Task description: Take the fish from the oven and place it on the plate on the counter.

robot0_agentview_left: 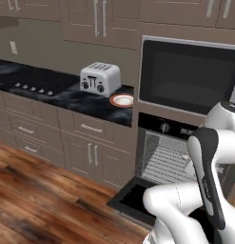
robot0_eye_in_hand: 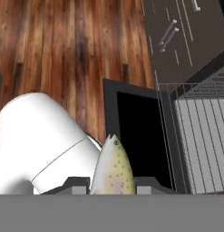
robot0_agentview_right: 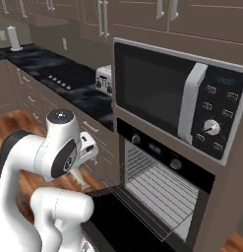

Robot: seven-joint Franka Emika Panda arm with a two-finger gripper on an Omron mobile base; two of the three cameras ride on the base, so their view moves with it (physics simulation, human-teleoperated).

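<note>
The gripper (robot0_eye_in_hand: pixel 112 190) pinched the fish (robot0_eye_in_hand: pixel 113 167) lengthwise, nose outward, over the oven (robot0_agentview_left: pixel 176 157) door, with the plate (robot0_agentview_left: pixel 122 100) up left of the oven.

The fish (robot0_eye_in_hand: pixel 112 170) is cut off below by the grey band; the plate sits beside the toaster (robot0_agentview_left: pixel 100 78).
</note>
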